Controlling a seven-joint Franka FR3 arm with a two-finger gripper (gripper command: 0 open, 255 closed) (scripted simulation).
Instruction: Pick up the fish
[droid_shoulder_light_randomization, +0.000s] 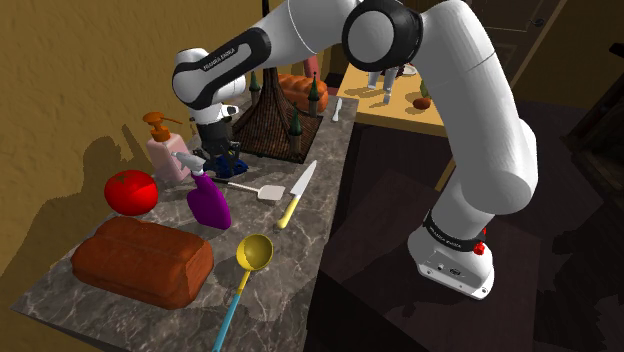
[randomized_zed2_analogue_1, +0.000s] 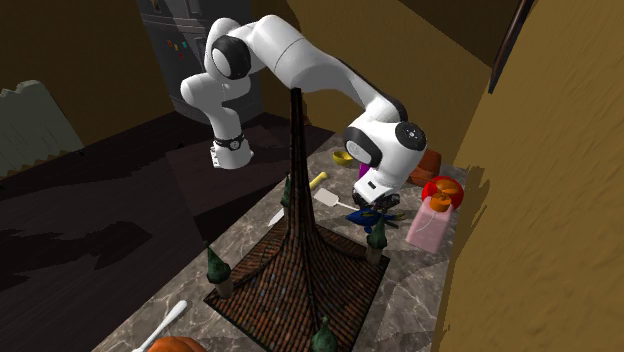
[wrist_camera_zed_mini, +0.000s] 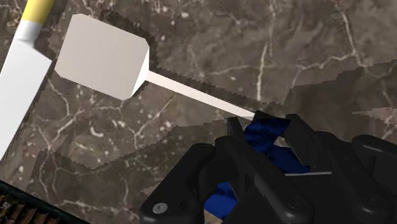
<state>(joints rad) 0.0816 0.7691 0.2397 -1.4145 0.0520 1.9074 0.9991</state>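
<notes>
Hand (wrist_camera_zed_mini: 266, 136) is closed on the blue fish (wrist_camera_zed_mini: 261, 127), low over the dark marble bench (droid_shoulder_light_randomization: 60, 300), at the tip of the white spatula's (wrist_camera_zed_mini: 105, 57) handle. Crowding it: purple spray bottle (droid_shoulder_light_randomization: 207, 203), pink soap pump (droid_shoulder_light_randomization: 165, 150), tall dark wicker cone (droid_shoulder_light_randomization: 270, 115). Yellow-handled knife (droid_shoulder_light_randomization: 297, 193) lies just past the spatula. Ochre wall (droid_shoulder_light_randomization: 70, 90), dark floor (droid_shoulder_light_randomization: 380, 240).

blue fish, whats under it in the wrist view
The thin handle of the white spatula runs in beneath the blue fish, on the marbled counter. The gripper clasps the fish and its black fingers cover most of it, so where the handle ends is hidden.
</notes>
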